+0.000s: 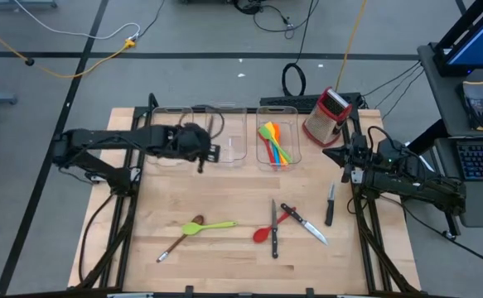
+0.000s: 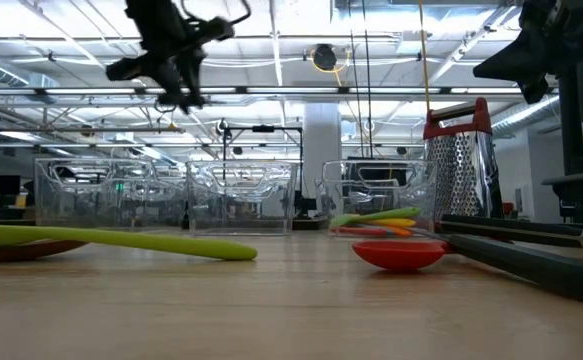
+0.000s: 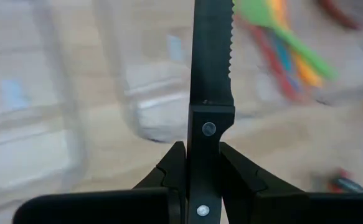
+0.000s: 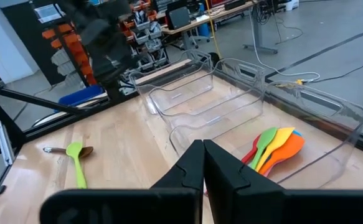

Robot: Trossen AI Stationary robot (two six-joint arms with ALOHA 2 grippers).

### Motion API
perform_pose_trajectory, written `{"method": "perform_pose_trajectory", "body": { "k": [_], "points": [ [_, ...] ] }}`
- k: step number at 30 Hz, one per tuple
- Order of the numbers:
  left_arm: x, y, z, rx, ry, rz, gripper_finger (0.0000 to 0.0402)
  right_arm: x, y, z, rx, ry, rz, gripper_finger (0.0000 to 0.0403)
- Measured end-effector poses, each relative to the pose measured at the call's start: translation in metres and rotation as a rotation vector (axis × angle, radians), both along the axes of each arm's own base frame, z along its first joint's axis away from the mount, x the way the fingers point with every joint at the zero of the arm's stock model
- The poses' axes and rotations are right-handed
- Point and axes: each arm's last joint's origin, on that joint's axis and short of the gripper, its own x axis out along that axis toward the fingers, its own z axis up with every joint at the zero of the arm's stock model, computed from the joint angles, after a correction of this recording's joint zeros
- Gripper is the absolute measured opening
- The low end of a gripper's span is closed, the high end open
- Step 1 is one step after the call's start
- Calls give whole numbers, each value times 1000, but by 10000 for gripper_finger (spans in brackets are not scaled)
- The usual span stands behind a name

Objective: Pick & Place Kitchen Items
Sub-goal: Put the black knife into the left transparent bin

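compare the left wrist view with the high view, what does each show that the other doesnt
Only the left wrist view shows the left gripper shut on a black serrated knife, fingers clamped on its riveted handle.

Only the high view shows the whole table: the green spoon, red spoon and loose knives on the wood, the box grater, and the right gripper waiting at the right edge.

Both show the clear bins and the colourful utensils in the right-hand bin.
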Motion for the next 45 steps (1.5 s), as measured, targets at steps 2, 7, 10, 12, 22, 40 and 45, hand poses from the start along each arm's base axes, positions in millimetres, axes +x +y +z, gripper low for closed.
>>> {"method": "perform_pose_trajectory", "body": {
  "k": [2, 7, 10, 12, 22, 40, 45],
  "points": [
    [-11, 9, 1, 11, 60, 48, 56, 0, 0, 0, 4, -1, -1, 0],
    [-31, 35, -4, 8, 227, 127, 58, 0, 0, 0, 6, -2, -2, 0],
    [-43, 49, -6, -3, 321, 146, 58, 0, 0, 0, 6, -2, -2, 0],
    [-50, 58, -8, -12, 373, 159, 58, 0, 0, 0, 6, -2, -2, 0],
    [-73, 86, -16, -125, 411, 299, 59, 0, 0, 0, 6, -2, -2, 0],
    [-80, 93, -68, -260, 293, 569, 60, -1, -1, -2, 20, 17, -27, 0],
    [-84, 98, -69, -271, 276, 633, 60, -1, 0, -4, 39, 29, -30, 0]
  ]
}}
